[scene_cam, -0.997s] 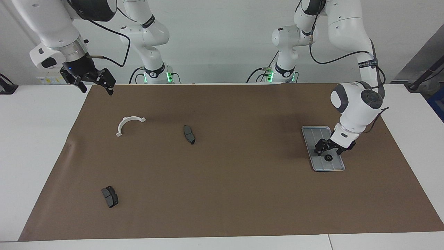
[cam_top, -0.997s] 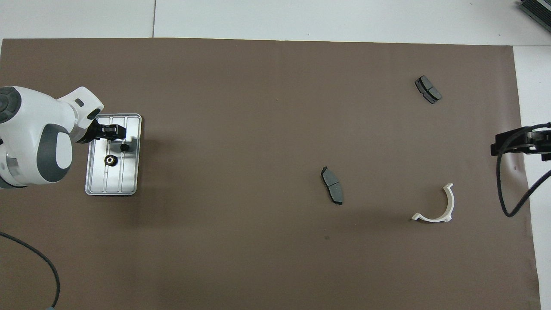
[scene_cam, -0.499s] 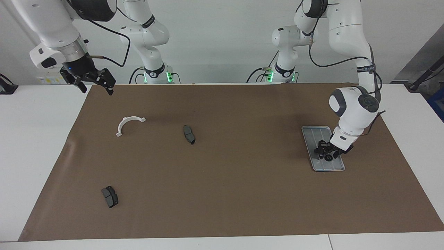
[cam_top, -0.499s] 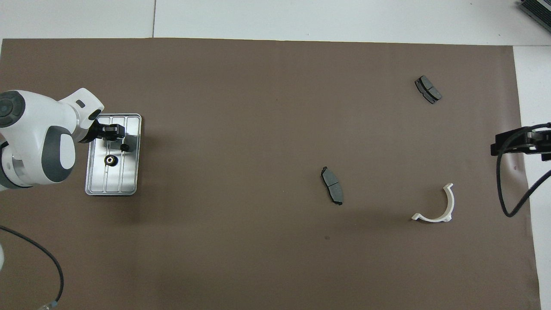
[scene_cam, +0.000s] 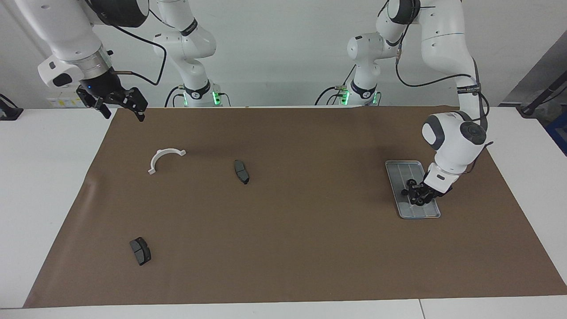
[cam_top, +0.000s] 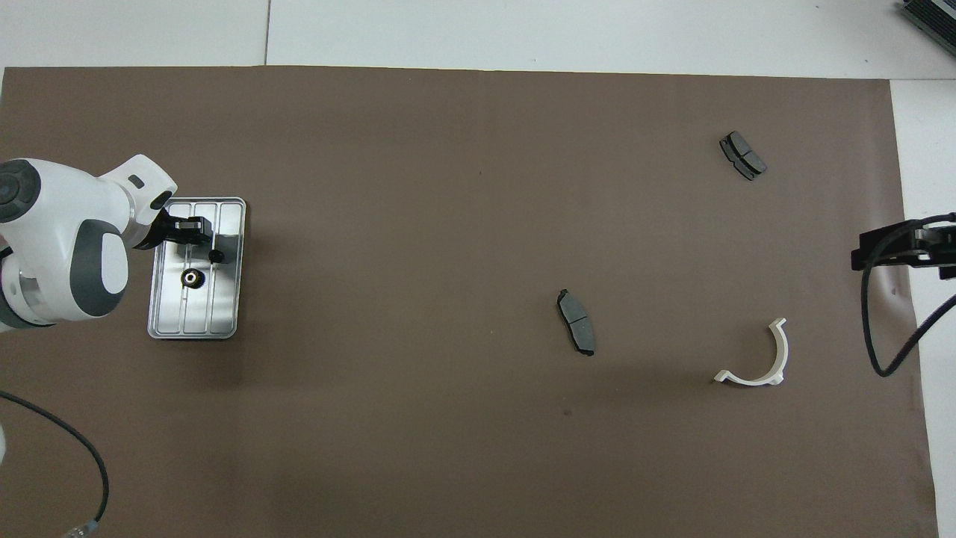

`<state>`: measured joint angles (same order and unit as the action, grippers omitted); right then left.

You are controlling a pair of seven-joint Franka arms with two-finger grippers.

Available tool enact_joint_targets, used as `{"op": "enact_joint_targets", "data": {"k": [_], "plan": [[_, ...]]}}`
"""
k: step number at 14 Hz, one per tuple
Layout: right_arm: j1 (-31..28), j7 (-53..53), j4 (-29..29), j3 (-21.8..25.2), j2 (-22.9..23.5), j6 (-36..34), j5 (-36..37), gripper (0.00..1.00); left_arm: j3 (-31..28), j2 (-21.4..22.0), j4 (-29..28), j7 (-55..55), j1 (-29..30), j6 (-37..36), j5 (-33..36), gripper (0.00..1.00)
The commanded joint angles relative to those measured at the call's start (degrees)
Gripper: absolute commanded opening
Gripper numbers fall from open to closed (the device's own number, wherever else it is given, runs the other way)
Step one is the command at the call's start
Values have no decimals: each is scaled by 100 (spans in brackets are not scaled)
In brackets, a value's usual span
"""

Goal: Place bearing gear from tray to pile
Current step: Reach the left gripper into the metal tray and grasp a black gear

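The silver tray (scene_cam: pixel 401 170) (cam_top: pixel 194 317) lies on the brown mat at the left arm's end of the table. One small black gear with a bright centre (cam_top: pixel 192 278) (scene_cam: pixel 412 182) rests in it. A second small black gear (cam_top: pixel 216 256) sits right at my left gripper (scene_cam: pixel 417 198) (cam_top: pixel 203 240), which is down low in the tray and covers that gear in the facing view. The pile's parts are scattered toward the right arm's end: a white half-ring bracket (scene_cam: pixel 164 156) (cam_top: pixel 762 362) and two dark brake pads (scene_cam: pixel 242 172) (scene_cam: pixel 140 250). My right gripper (scene_cam: pixel 120 108) (cam_top: pixel 896 246) waits, raised and open, empty.
The brown mat (scene_cam: pixel 310 248) covers most of the white table. A black cable (cam_top: pixel 75 463) trails over the mat near the left arm's base. Another cable hangs from the right arm beside the bracket.
The left gripper has dropped lower into the tray and now covers the gear that showed just below it a second ago. The right arm has not moved.
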<state>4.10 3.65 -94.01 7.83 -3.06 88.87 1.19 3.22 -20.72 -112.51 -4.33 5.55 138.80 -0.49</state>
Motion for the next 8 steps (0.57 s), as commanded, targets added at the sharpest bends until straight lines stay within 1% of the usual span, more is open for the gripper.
{"op": "enact_joint_targets", "data": {"k": [1,5,7,8], "plan": [[-85,13,15,-62,-10,-54,-137,100,12,-2,-122,-51,34,139,40,39],[-85,13,15,-54,-10,-54,-137,100,12,7,-122,-51,34,113,40,16],[-85,13,15,-62,-10,-54,-137,100,12,-2,-78,-42,34,51,40,0],[-85,13,15,-62,-10,-54,-137,100,12,-11,-26,-33,25,16,49,0]]}}
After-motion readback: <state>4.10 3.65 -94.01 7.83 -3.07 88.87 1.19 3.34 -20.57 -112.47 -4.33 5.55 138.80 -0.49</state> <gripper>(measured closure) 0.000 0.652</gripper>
